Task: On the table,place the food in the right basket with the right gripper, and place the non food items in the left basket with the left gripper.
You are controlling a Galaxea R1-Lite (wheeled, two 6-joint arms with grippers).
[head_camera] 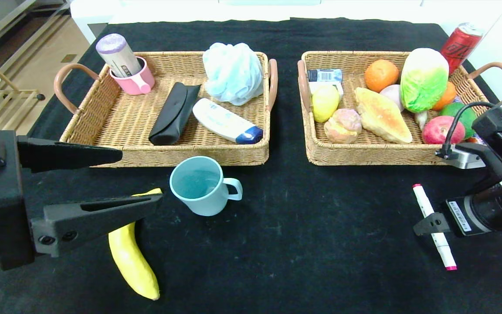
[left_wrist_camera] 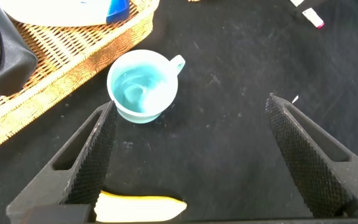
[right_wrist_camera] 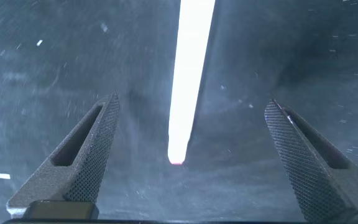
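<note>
Two grippers hang over the black table [head_camera: 303,244], both with fingers spread wide apart and holding nothing.

The left gripper [head_camera: 140,179] is raised at the robot's left, its fingers reaching toward the middle of the table. The teal mug [head_camera: 201,186] stands upright on the cloth just past its fingertips, near the front wall of the left basket [head_camera: 116,114], handle turned away from the gripper. In the left wrist view the mug [left_wrist_camera: 143,85] lies ahead of the open fingers and closer to one of them, not between them. The banana [head_camera: 132,257] lies on the table partly under the nearer finger, its tip poking out above that finger and its body running back toward the robot; the left wrist view shows a piece of it [left_wrist_camera: 140,206] close to the base of the fingers.

The right gripper [right_wrist_camera: 188,121] is over the marker pen [head_camera: 434,226], which lies flat on the table near the robot's right side, well in front of the right basket [head_camera: 320,148]. In the right wrist view the pen [right_wrist_camera: 189,81] runs lengthwise in the gap between the two fingers, touching neither, with its pink end roughly halfway down the fingers.

The orange [head_camera: 381,75] and the cabbage [head_camera: 423,79] rest inside the right basket, far beyond the right gripper.
</note>
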